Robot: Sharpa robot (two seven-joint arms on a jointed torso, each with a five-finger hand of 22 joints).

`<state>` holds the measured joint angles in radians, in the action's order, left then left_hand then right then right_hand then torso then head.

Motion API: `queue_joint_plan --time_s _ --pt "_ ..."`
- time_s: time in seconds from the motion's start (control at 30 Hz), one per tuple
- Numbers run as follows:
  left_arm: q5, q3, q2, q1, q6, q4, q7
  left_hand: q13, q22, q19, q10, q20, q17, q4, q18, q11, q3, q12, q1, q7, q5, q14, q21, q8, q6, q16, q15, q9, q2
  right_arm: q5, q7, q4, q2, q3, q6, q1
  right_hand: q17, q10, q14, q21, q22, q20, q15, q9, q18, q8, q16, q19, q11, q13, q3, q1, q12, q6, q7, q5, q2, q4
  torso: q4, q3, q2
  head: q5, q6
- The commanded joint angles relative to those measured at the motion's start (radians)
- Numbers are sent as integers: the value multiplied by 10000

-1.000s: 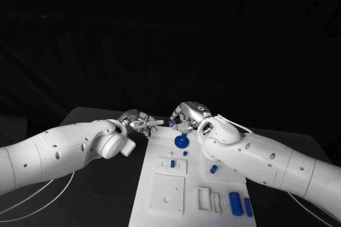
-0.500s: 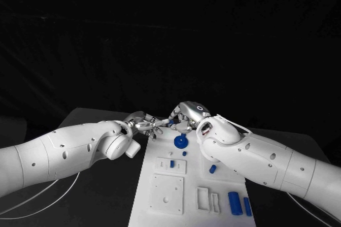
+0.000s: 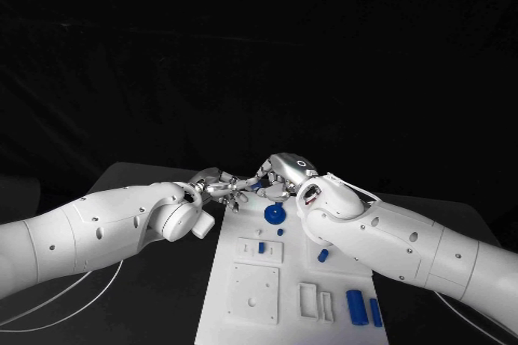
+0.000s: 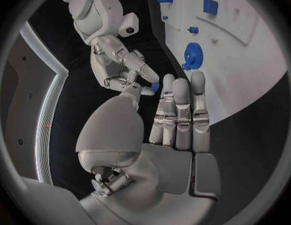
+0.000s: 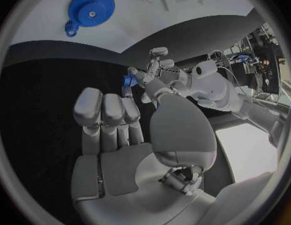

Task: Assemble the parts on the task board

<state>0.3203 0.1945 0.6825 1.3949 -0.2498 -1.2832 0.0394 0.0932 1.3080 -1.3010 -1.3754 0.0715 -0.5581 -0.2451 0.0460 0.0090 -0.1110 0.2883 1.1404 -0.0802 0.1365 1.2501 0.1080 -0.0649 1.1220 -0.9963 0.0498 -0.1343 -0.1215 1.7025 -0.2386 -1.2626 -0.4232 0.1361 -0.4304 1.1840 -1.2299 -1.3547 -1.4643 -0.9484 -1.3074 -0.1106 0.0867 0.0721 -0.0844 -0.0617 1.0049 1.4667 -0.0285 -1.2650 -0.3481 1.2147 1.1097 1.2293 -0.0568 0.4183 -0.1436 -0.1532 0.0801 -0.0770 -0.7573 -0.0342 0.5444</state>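
— Closing in since a second ago: our left hand (image 3: 221,189) has slid toward 3 o'clock until its fingertips meet those of our right hand (image 3: 283,173).

— And the small blue part (image 4: 155,87)?

— Between the two, above the 12 o'clock end of the task board (image 3: 246,326). Both hands have their fingertips at it, and the other fingers lie curled close. We cannot tell which hand bears the weight.

— Then what we fear is a drop?

— Yes. If one hand lets go before the other has a firm pinch, we judge the part could fall, strike the blue gear (image 3: 276,214) at 6 o'clock of it, or roll off the board's far edge onto the table (image 3: 135,176).

— Room to move?

— Tight at 3 and 9 o'clock, where our arms flank the board. Toward 6 o'clock the board's middle lies open.
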Motion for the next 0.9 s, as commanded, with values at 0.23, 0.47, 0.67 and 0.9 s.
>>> queue_joint_plan --time_s 0.23,0.47,0.67,0.9 --pt "-70 -6 -56 16 262 -7 58 -30 167 50 40 1 36 644 -83 -21 147 5 216 -7 450 -108 -5 -5 -33 -187 11 -37 514 135 -31 -24 6 5 143 -6 16 13 -49 -29 -1167 -48 77 4 150 -13 -54 515 -87 -6 3 -52 -51 53 24 58 -10 45 0 1 -4 4 17" --pt "-78 -7 -69 16 196 -11 202 -144 173 76 -217 57 52 1149 -133 -106 142 -229 589 79 1385 -95 43 -1 133 -249 73 22 1029 137 -26 -18 20 5 174 -6 24 16 -51 -42 -1172 -47 75 3 152 -14 -76 516 -84 -12 6 -34 -71 50 20 52 -14 58 2 5 -1 -2 19" --pt "-98 -7 -72 16 243 -8 234 -196 182 113 -432 91 48 1576 -168 -138 -3 -578 836 115 1682 -90 112 -1 224 -310 100 81 1156 137 -20 -12 33 5 202 -6 24 16 -51 -42 -1172 -47 75 3 152 -14 -76 516 -84 -12 6 -34 -71 50 20 52 -14 58 2 6 3 -5 20" --pt "-147 -8 -90 16 272 -1 277 -200 190 127 -522 105 40 1733 -175 -152 -119 -700 923 136 1725 -87 171 -2 276 -351 112 90 1274 124 4 11 69 4 252 -6 27 23 -49 -31 -1170 -46 74 2 152 -12 -84 513 -82 -10 17 -40 -85 40 17 49 -19 65 -7 10 -4 -25 18"
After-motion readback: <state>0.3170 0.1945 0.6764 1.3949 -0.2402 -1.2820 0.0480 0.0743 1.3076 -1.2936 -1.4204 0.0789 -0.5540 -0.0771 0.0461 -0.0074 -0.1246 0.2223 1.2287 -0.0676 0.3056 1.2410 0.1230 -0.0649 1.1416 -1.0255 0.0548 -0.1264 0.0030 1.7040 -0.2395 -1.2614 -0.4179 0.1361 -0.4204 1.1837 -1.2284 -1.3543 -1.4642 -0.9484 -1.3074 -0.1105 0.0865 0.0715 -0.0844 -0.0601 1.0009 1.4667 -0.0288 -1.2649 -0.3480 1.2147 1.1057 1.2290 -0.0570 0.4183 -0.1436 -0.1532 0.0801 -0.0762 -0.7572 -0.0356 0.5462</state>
